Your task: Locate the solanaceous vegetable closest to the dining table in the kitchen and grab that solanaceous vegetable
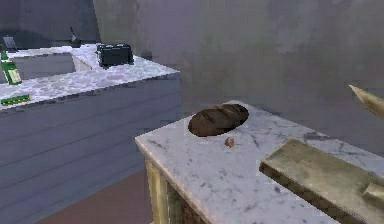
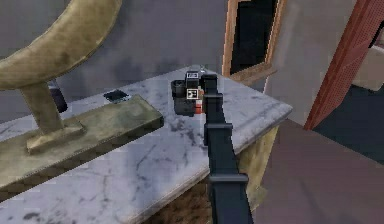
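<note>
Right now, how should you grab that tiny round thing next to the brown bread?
Probably from above, around its middle. The small lump is roundish and lies low on the marble counter, so its sides offer the only hold; the loaf sits close on its far side, crowding a level approach from there.

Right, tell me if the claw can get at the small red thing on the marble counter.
Probably yes. The claw sits right at the small red thing on the marble counter, with nothing between them; the sculpture base lies clear to the side. Contact cannot be told.
</note>
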